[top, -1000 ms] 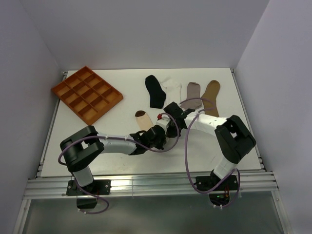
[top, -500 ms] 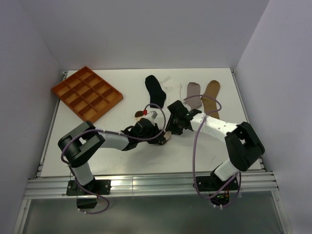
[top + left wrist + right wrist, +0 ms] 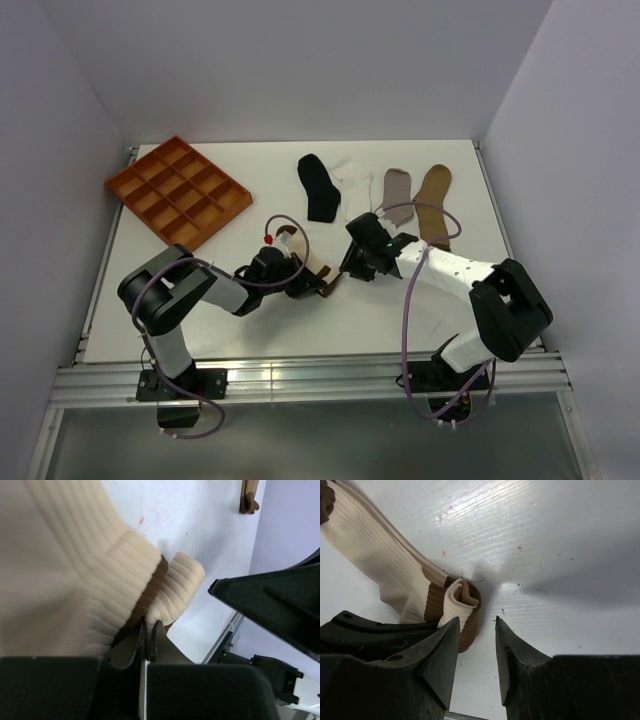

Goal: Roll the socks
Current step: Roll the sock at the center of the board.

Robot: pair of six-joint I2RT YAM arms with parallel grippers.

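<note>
- Left gripper (image 3: 148, 636) was clamped on the cream sock (image 3: 318, 270), partly rolled, mid-table (image 3: 300, 325).
- Right gripper (image 3: 476, 625) sat just beside the rolled end, jaws apart, holding nothing.
- Black sock (image 3: 318, 187), white sock (image 3: 352, 185), grey sock (image 3: 397, 190) and tan sock (image 3: 433, 195) lay in a row near the far edge.

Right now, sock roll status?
Left gripper shut on cream sock. Right gripper open, empty, beside its rolled end. Orange tray far off, not in the way.
</note>
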